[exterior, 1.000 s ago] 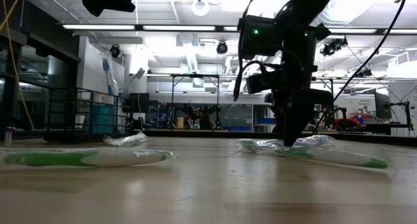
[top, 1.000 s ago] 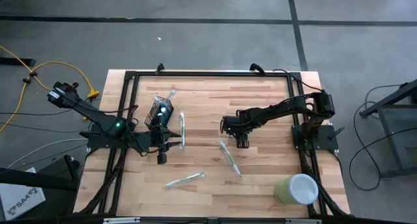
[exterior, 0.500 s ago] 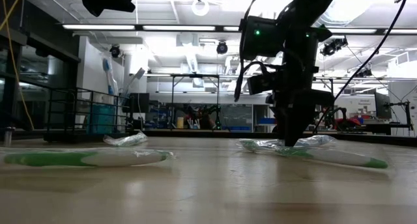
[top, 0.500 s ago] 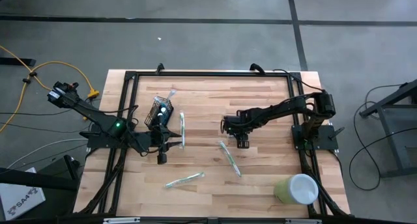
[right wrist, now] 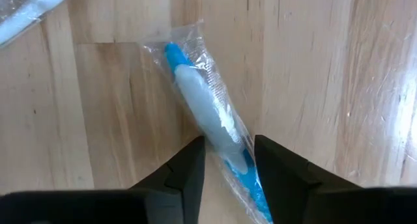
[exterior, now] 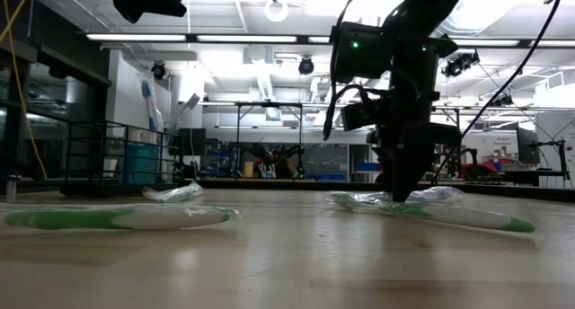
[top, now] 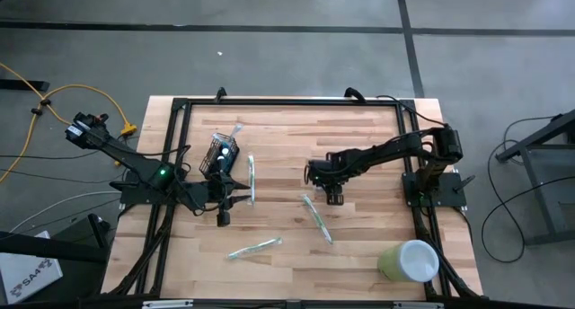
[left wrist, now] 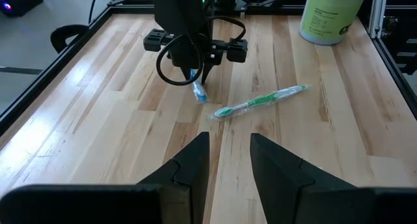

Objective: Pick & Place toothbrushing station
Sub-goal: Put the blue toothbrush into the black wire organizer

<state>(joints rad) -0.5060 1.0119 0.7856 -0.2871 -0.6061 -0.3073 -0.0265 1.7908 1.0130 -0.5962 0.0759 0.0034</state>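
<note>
Along the near edge of the pale butcher-block wooden table, a green-and-white toothbrush in clear wrap is lying flat, and a pale green cup with a white inside is standing at the near right corner. Farther in, the right gripper is reaching down to the tabletop, its dark fingers straddling a blue-and-white toothbrush sealed in a clear plastic sleeve; they are standing close on either side of it, and whether they are actually pinching it cannot be told. A second green wrapped toothbrush is lying just beside that spot. The left gripper is hanging over bare wood left of centre, its fingers parted and gripping nothing. Beyond it, toward the far left, the small black wire-mesh holder cup is standing with a brush in it, and another wrapped toothbrush is lying just beside it.
</note>
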